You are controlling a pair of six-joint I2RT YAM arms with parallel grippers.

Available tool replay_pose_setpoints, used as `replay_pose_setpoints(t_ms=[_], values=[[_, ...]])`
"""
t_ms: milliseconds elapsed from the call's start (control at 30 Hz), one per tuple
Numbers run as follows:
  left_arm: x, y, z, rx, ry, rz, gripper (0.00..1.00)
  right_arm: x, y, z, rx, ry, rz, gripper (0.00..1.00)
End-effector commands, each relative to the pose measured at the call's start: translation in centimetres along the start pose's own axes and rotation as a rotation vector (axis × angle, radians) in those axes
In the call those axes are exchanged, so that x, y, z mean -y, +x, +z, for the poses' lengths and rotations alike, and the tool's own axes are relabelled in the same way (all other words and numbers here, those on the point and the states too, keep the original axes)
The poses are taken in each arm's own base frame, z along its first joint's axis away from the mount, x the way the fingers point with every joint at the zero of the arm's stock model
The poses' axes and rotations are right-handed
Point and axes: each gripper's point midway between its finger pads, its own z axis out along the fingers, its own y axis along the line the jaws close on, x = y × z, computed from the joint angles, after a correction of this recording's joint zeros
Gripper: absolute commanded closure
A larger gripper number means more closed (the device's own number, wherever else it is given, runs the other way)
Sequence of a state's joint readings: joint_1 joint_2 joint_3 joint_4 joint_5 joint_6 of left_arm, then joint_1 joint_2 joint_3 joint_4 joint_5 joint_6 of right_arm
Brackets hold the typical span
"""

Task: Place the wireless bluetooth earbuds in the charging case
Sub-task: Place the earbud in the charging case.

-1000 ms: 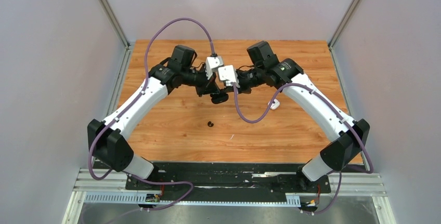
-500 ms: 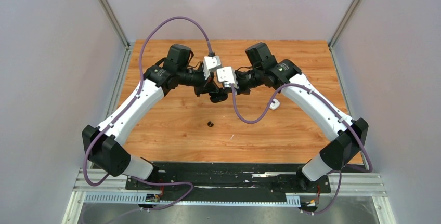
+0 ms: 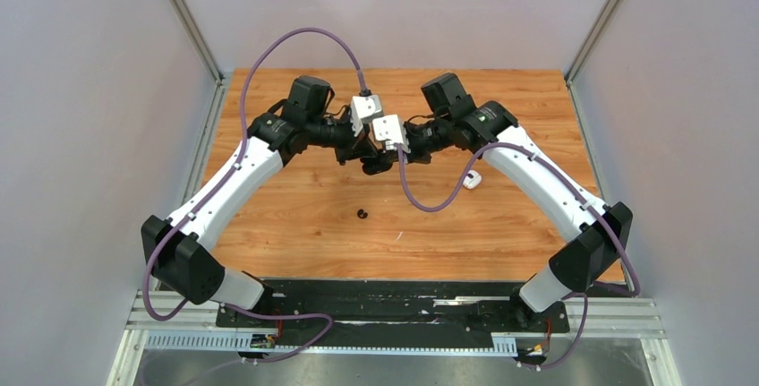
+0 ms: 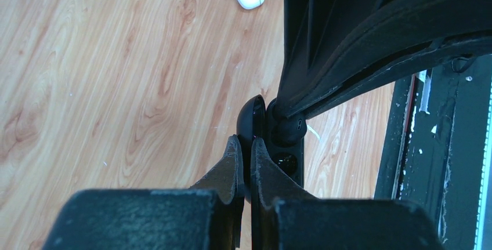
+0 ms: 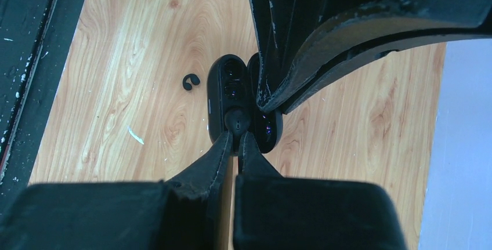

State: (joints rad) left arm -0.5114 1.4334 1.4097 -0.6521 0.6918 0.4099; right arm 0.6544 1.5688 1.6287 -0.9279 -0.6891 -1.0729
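Earbud (image 5: 238,123) tiny, light, slick: we'd pinch its rounded sides gently. Right pincer (image 5: 237,138) closed, tips at it; left pincer (image 4: 245,143) clamped on black case (image 4: 253,116) lid.

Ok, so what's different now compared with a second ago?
The elbow of the left arm swung back and outward; the joined grippers and the black case hardly moved. Nothing taken or released: left gripper stays shut on the case, right gripper shut at its open slots. The loose black earbud and white case lie unmoved.
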Motion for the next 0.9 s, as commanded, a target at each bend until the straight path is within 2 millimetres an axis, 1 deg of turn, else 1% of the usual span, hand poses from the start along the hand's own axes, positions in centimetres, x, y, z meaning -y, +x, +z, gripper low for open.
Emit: replay_pose_setpoints(t_ms=[0,133,300,433,467,667,867], values=[[-0.8,-4.2,-1.6,0.101,-0.073,0.102,1.00,-0.5,-0.5,0.0,-0.009,-0.033,0.025,1.00],[-0.7,-4.6,-1.8,0.115,-0.070,0.113,1.00,-0.2,0.4,0.7,-0.075,-0.021,0.041,0.98],[0.5,-5.4,-1.9,0.153,-0.016,0.091,1.00,0.3,1.0,1.5,-0.129,-0.006,0.061,0.97],[1.4,-6.0,-2.2,0.198,0.003,0.087,1.00,0.8,1.3,1.7,-0.156,0.014,0.071,0.97],[1.4,-6.3,-2.3,0.214,0.004,0.095,1.00,0.9,1.3,1.8,-0.161,0.019,0.074,0.96],[2.3,-6.8,-2.6,0.256,0.030,0.076,1.00,0.9,1.2,2.1,-0.161,0.019,0.076,0.95],[2.4,-6.8,-2.4,0.272,0.037,0.045,1.00,0.8,0.8,2.3,-0.152,0.011,0.063,0.92]])
